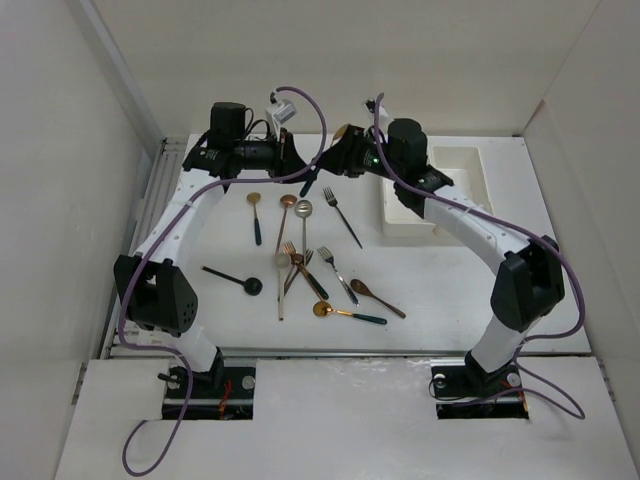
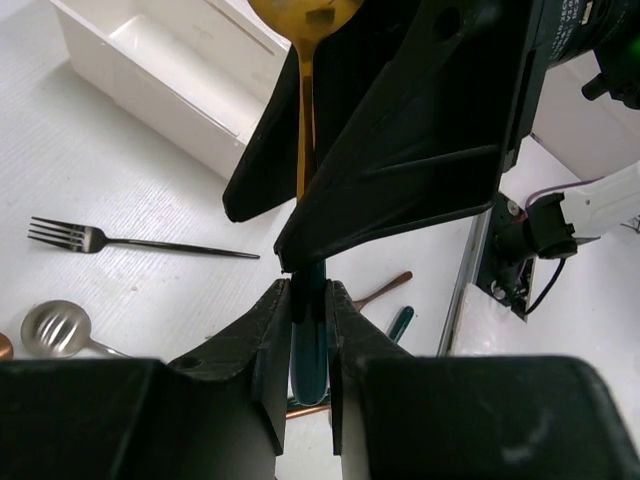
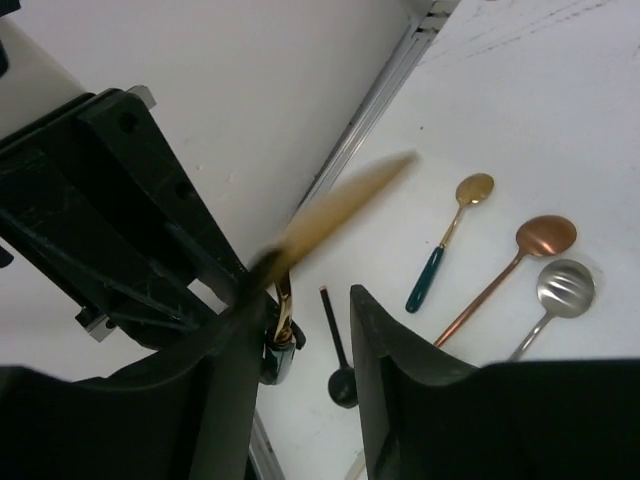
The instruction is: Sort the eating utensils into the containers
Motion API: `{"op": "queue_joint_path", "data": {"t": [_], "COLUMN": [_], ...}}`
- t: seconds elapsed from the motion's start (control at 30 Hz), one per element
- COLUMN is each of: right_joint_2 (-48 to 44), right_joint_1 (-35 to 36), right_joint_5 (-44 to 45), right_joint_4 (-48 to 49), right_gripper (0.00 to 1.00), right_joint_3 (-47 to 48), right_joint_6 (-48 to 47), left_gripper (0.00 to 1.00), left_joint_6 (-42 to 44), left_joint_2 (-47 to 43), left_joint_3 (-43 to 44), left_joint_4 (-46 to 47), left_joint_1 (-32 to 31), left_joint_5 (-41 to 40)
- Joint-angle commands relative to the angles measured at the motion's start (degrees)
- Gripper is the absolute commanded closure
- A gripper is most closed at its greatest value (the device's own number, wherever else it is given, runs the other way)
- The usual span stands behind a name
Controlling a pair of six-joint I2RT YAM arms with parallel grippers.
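Gold spoon (image 2: 303, 100) — handle clamped in left hand (image 2: 308, 302); right hand (image 3: 308, 300) half-open astride shaft.

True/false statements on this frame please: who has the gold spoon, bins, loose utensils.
1. The left end effector grips the gold spoon by its teal handle. True.
2. The right end effector is clamped shut on it. False: its jaws stand apart, spoon between them.
3. The bins sit on the left arm's side. False: right arm's side.
4. A black fork lies on the table. True.
5. The slotted spoon is in a bin. False: it lies on the table.
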Motion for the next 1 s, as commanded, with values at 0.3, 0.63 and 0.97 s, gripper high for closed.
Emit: {"op": "queue_joint_path", "data": {"t": [0.3,0.63,0.97], "right_joint_2": [0.8,3.6,20.9], "right_joint_1": [0.4,-8.7,-12.8], "right_joint_5": [-1.5,29.8,47.9], "right_joint_4": [2.8,-37.1,-60.6], "right_gripper": [1.00,1.00,1.00], "right_joint_3": [4.2,21.6,29.1], "right_joint_6": [1.1,-14.8,-24.0], "left_gripper": [0.56,0.00,0.00], "left_joint_6": [-0.4,1.0,2.2], "left_joint_2": [-1.1,-1.6,-1.6], "left_joint_3": [2.2,-3.5,-5.6], "left_joint_4": [2.6,1.4,2.3], "left_joint_1": [-2.5,-2.5,3.1], "left_joint_5": [-4.1,-32.9,-50.4]}}
